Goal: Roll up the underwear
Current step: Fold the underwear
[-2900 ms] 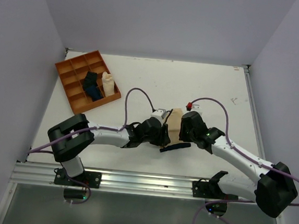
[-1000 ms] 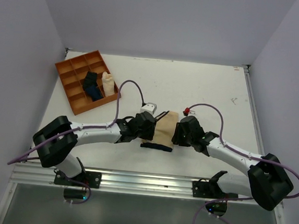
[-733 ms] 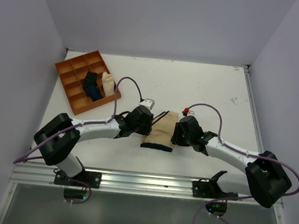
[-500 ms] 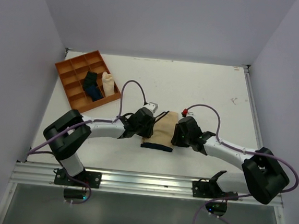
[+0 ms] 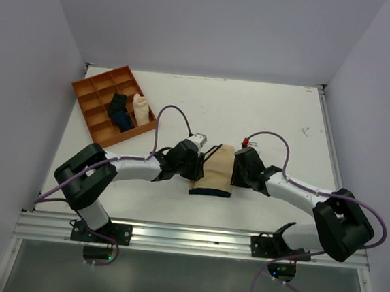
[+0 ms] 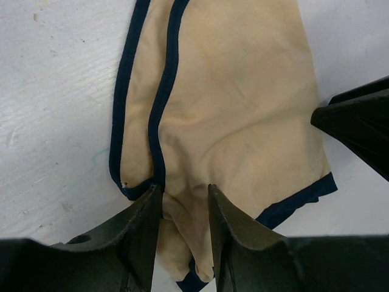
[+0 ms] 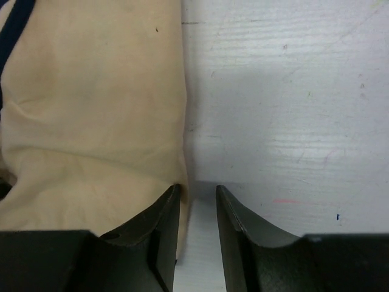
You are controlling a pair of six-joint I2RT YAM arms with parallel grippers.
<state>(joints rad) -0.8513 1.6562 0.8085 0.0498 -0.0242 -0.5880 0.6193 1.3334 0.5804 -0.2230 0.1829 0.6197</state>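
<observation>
The underwear (image 5: 217, 170) lies flat on the counter (image 5: 286, 120), about midway between the left and right edges and nearer the near edge than the far one. Its dark edge band (image 5: 210, 191) runs along the side facing the near edge. A few seconds ago the cloth was a narrow strip bunched between my two hands; a second ago it was already spread flat, and since then it has slid a little toward the right edge.

My left hand (image 6: 185, 210) is at the cloth's left side, a narrow gap between its fingers. A fold of beige cloth and the trim's corner sit in that gap, and I cannot tell whether I am pinching it. This hand has narrowed over the last second.

My right hand (image 7: 197, 201) is at the cloth's right side, fingers apart. The left finger touches the cloth's edge and bare counter shows between the two. It has come down toward the counter and its opening has barely changed.

The brown divided tray (image 5: 92, 106) sits at the far left corner as before, with the dark blue roll (image 5: 120, 114) and the cream roll (image 5: 140, 107) in neighbouring compartments.
</observation>
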